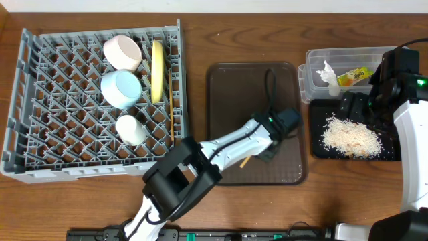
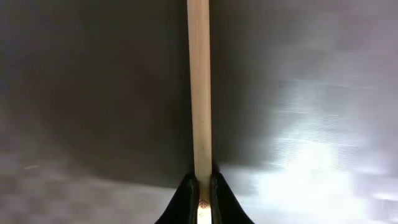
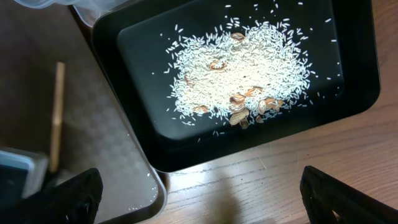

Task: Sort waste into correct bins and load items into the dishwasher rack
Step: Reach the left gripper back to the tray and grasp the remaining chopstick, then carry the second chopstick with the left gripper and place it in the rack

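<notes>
My left gripper is shut on a wooden chopstick low over the brown serving tray; the stick's end pokes out beside the arm. A second chopstick lies in the grey dishwasher rack with the pinkish-white bowl, light blue bowl, white cup and yellow plate. The clear tub holds the tissue and wrapper. Rice scraps lie in the black tray. My right gripper hangs open above that tray's near corner, holding nothing.
The brown serving tray's rounded corner sits close beside the black tray, with a few rice grains on it. The black tray lies under my right gripper. The left arm stretches diagonally across the serving tray.
</notes>
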Controlling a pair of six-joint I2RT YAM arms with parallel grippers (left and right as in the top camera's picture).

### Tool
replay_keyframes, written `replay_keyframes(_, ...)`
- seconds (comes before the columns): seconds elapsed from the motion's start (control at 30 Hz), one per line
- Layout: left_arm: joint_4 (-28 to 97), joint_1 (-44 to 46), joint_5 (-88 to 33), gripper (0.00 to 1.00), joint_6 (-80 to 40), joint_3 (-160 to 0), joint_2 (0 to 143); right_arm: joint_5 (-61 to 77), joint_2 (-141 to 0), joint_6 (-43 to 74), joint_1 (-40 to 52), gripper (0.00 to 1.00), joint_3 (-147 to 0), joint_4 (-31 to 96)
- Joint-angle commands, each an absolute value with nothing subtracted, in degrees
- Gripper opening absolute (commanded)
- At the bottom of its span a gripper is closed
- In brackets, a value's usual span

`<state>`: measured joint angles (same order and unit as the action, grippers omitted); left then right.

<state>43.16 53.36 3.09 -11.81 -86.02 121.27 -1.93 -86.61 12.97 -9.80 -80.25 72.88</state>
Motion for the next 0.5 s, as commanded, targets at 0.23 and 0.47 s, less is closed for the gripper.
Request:
replay_keyframes(0.23,45.0,42.9,8.4,0.06,-11.7,-85.4,106.1,-1.9,-86.6,12.8,-10.1,0.99,-80.4,73.1)
replay_keyframes(0.47,48.0,31.0,8.4,0.06,-11.7,-85.4,98.9,-1.9,-86.6,12.8,-10.1,0.99,-80.4,73.1)
